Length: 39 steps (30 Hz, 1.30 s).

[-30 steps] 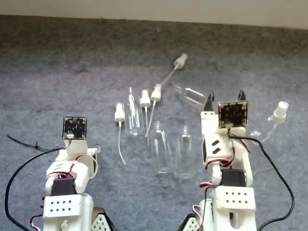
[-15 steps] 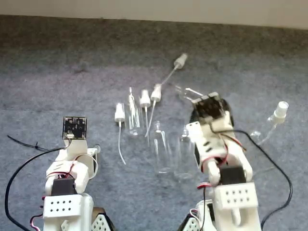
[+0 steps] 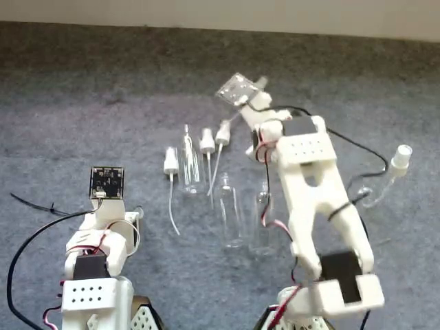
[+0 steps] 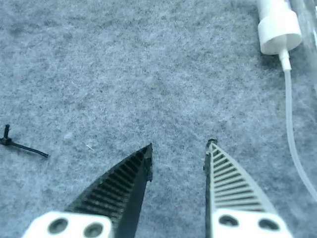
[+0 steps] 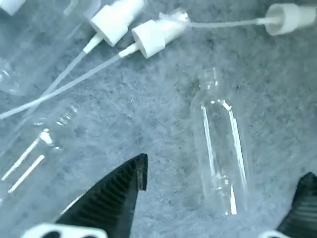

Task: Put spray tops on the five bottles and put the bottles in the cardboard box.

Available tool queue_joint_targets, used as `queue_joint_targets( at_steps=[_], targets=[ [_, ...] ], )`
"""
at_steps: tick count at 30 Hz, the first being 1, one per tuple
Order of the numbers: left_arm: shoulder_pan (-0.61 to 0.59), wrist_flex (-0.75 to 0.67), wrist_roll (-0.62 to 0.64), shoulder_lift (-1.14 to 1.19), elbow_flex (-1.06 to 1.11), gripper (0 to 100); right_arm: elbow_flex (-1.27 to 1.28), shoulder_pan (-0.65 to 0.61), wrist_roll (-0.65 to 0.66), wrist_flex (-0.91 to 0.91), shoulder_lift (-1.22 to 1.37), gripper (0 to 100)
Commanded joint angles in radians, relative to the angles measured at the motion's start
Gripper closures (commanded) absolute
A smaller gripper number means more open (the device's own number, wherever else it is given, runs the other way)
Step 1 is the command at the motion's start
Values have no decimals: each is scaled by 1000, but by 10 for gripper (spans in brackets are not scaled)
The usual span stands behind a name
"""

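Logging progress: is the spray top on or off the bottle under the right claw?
Off. The bottle lies on its side with a bare neck; loose spray tops lie near its neck.

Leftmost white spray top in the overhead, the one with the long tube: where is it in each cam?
High view: white plastic spray top with thin dip tube, leftmost of the row.
Left wrist view: its cap lies beyond the open left end effector.
Right wrist view: probably the white piece cut off at the corner; cannot confirm.
Shared landmark: the clear plastic bottle beside it.
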Motion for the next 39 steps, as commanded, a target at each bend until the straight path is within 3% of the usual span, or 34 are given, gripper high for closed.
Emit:
queue_joint_targets(
  at_steps=[1, 5, 15, 20, 29, 34, 39],
  targets=[
    [-8, 5, 9, -10, 25, 832, -191, -2, 149, 54, 125, 574],
    [-8, 5, 9, -10, 25, 832, -318, 1, 216, 65, 278, 574],
    [-8, 5, 9, -10, 25, 832, -575, 93, 216, 65, 656, 579],
    [-8, 5, 9, -10, 25, 832, -619, 107, 204, 67, 716, 691],
    [-8, 5, 9, -10, 25, 832, -714, 111, -265, 68, 661, 987],
    [-8, 5, 9, -10, 25, 832, -756, 182, -457, 174, 510, 995],
    [-8, 5, 9, -10, 25, 832, -728, 213, -552, 294, 272, 995]
  ],
)
